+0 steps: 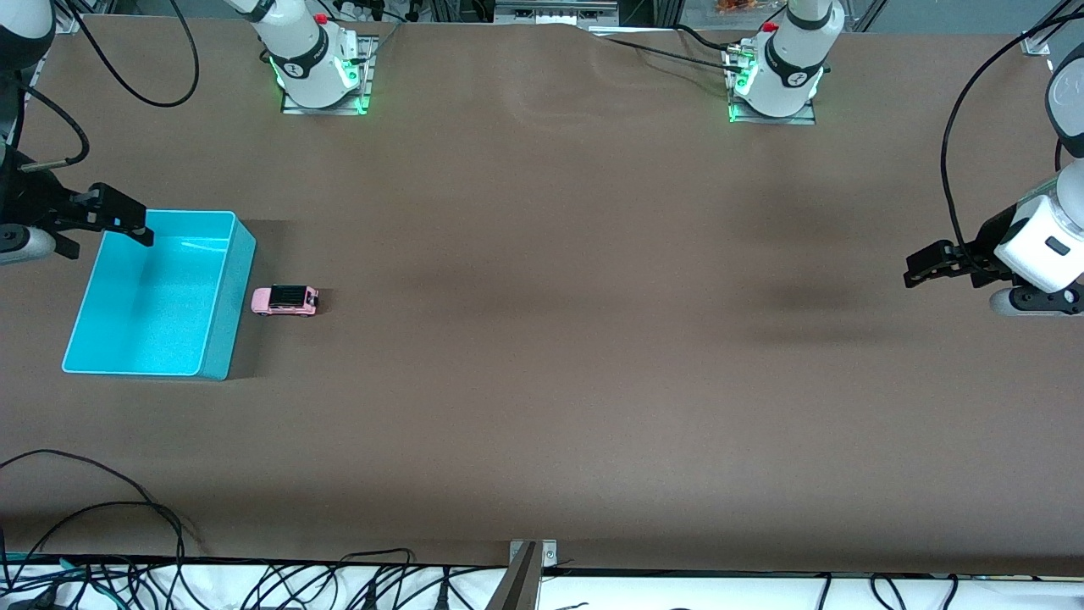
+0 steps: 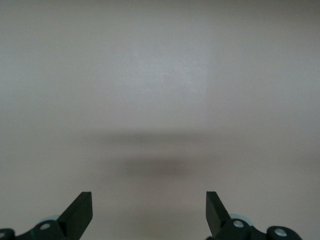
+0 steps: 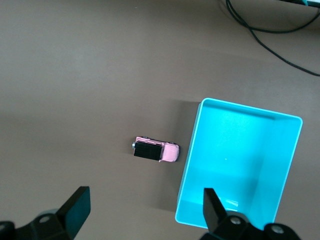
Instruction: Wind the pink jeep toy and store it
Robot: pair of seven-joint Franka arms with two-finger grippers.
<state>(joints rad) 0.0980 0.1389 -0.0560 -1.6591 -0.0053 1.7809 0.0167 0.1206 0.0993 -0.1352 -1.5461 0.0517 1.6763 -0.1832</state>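
Observation:
The pink jeep toy (image 1: pixel 285 300) (image 3: pixel 156 151) stands on its wheels on the brown table, close beside the turquoise bin (image 1: pixel 152 305) (image 3: pixel 235 160), on the side toward the left arm's end. The bin holds nothing. My right gripper (image 1: pixel 108 235) (image 3: pixel 145 200) hangs open and holding nothing over the bin's edge farthest from the front camera, well above the jeep. My left gripper (image 1: pixel 916 269) (image 2: pixel 149 200) waits open over bare table at the left arm's end, nothing between its fingers.
The two arm bases (image 1: pixel 318 63) (image 1: pixel 779 72) stand along the table's back edge. Black cables (image 1: pixel 102 517) lie along the table's edge nearest the front camera, toward the right arm's end.

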